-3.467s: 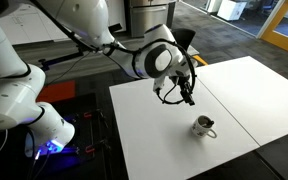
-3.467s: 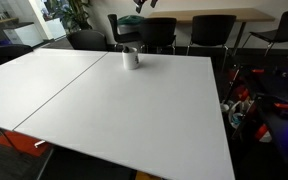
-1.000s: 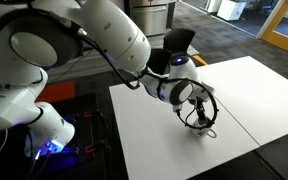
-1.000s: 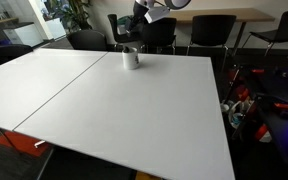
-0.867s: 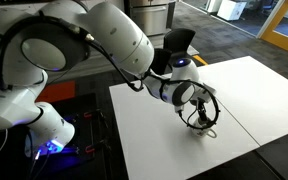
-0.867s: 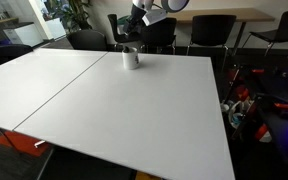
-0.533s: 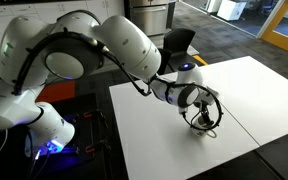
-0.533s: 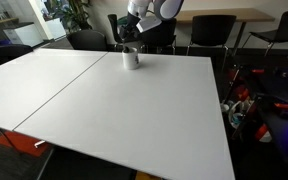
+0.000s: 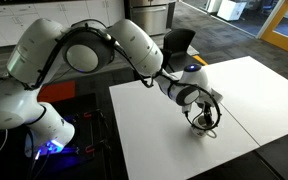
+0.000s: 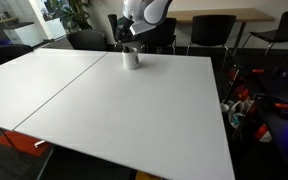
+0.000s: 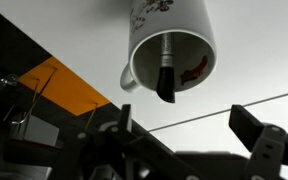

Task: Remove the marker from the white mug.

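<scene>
The white mug (image 11: 171, 40) fills the top of the wrist view, its mouth facing the camera and its handle to the left. The dark marker (image 11: 166, 75) stands inside it, its tip sticking out past the rim. My gripper (image 11: 189, 130) is open and empty, and the mug lies beyond the gap between its two fingers. In both exterior views the gripper (image 9: 203, 116) (image 10: 130, 40) hangs just over the mug (image 9: 209, 128) (image 10: 131, 59), which stands on the white table (image 9: 164, 140). The arm hides part of the mug in one of them.
The mug stands near a far edge of the table (image 10: 134, 120), close to a seam between two tabletops. Black chairs (image 10: 212, 32) line that edge. A chair (image 9: 178, 42) stands behind the table. Cables and gear (image 10: 246, 105) lie on the floor.
The arm has swung over and come down from well above the table until the gripper hangs right over the mug. The mug and marker have not moved.
</scene>
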Robot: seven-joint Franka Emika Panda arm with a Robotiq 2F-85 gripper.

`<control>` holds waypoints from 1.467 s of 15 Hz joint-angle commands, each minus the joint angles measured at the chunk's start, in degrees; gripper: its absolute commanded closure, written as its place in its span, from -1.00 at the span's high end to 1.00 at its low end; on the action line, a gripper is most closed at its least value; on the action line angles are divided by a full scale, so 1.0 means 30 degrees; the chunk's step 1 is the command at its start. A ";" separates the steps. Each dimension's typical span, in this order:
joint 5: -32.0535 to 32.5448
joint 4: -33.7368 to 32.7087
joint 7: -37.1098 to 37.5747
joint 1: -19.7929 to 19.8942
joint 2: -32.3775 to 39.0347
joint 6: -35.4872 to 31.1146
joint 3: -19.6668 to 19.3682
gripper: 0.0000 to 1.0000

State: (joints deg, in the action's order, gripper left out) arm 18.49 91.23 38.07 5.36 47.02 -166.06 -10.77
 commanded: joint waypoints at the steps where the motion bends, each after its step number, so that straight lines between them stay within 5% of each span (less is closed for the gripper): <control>1: -0.2452 -0.1068 -0.1319 -0.1304 0.0907 0.0520 -0.1410 1.00; 9: -0.4359 -0.1321 -0.1963 -0.2616 0.1467 0.1064 -0.2988 1.00; 15: -0.4396 -0.0831 -0.2109 -0.3194 0.1126 0.1023 -0.3497 0.40; 22: -0.4043 -0.0690 -0.2059 -0.3829 0.0934 0.2775 -0.4206 0.31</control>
State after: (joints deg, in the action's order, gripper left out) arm 7.12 88.67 33.74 -5.12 51.04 -161.56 -22.71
